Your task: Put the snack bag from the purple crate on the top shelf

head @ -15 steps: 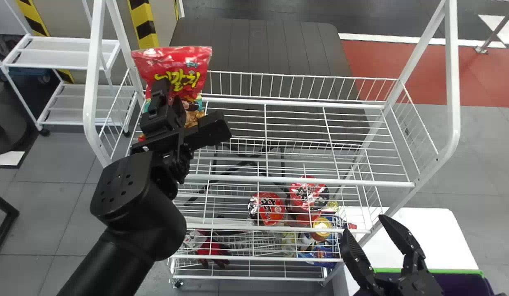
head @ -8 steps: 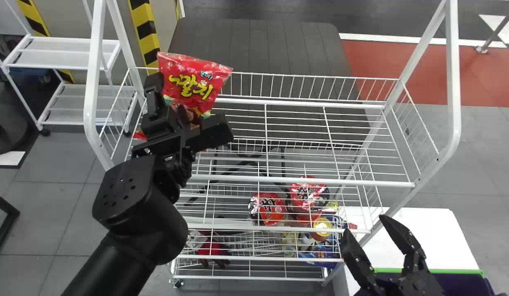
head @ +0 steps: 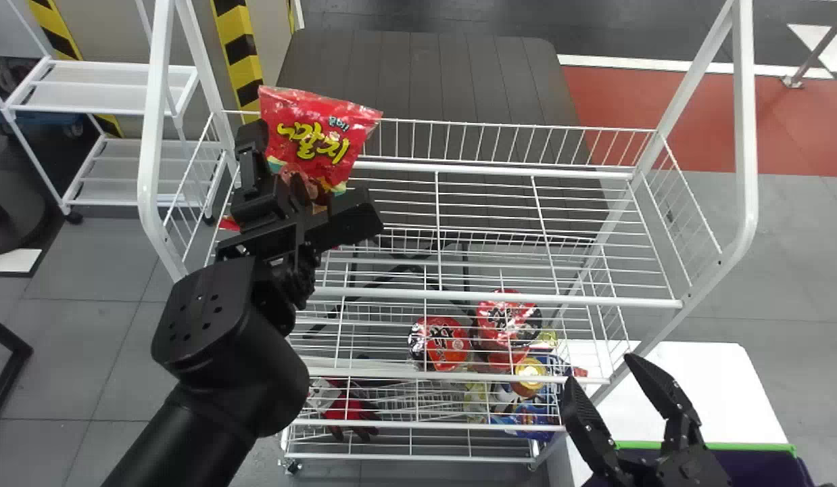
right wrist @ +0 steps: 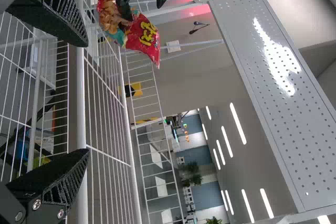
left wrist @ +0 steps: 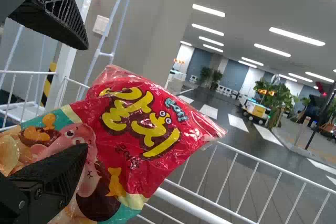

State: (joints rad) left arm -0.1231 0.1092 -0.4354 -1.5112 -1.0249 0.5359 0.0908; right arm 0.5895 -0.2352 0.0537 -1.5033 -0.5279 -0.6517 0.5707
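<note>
1. One rack (head: 744,135) fills most of the head view, its top shelf (head: 493,297) stretching from the upper left across to the right of the frame.
2. The left arm (head: 209,352) rises from the lower left of the head view and reaches over the shelf's left end. It is much the nearer arm to the bag.
3. The purple crate (head: 756,467) sits at the lower right of the head view. The right gripper (head: 598,370) is parked just above it, fingers spread, well apart from the bag.
4. The bag (head: 317,138) is at the upper left of the head view, over the shelf's back left corner by the back rail. It tilts, its long axis running outward from the left gripper's palm, with the red end farthest off and the chip-picture end nearest. I cannot tell whether it bears on the wires.
5. The left gripper (left wrist: 84,97) has its fingers wide apart, one overlapping the bag's near end, the other clear of it; nothing is pinched. That points to the release being done, the task nearly so. The coming move should be a retreat along that long axis, palm first; a sideways swing could catch the near end and drag or topple the bag.
</note>
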